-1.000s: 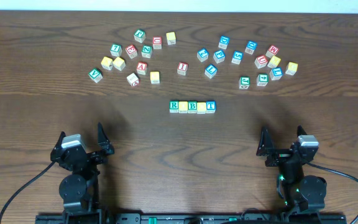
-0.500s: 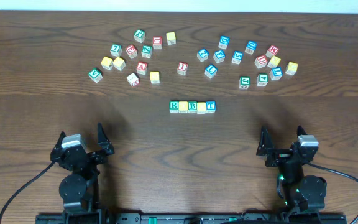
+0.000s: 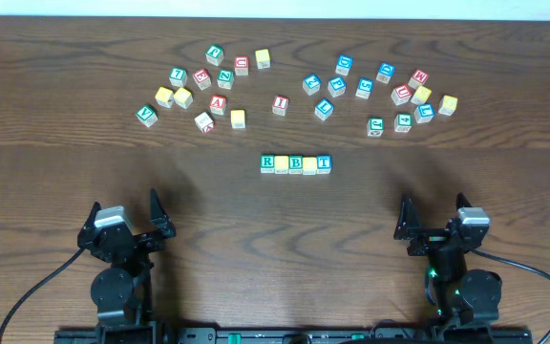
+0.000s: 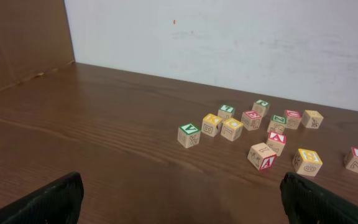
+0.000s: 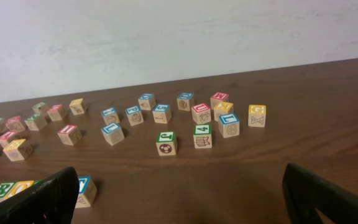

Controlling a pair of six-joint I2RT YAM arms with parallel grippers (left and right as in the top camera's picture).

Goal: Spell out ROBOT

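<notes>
Five cubes stand in a touching row at the table's centre: green-framed R (image 3: 267, 163), yellow-faced cube (image 3: 282, 163), green-framed B (image 3: 296, 163), second yellow-faced cube (image 3: 309, 164), blue-framed T (image 3: 324, 163). In the right wrist view the R (image 5: 0, 191) and T (image 5: 83, 186) peek out on either side of my left-hand finger (image 5: 42, 199), which hides the middle of the row. My left gripper (image 3: 125, 212) (image 4: 182, 202) rests open near the front edge, well left of the row. My right gripper (image 3: 434, 217) (image 5: 182, 199) is open too, well right of it. Nothing is between either pair of fingers.
Several loose letter cubes lie scattered behind the row: a left cluster around a red A cube (image 3: 218, 103) (image 4: 276, 138), and a right cluster around a green cube (image 3: 376, 125) (image 5: 165, 142). A white wall (image 4: 229, 37) backs the table.
</notes>
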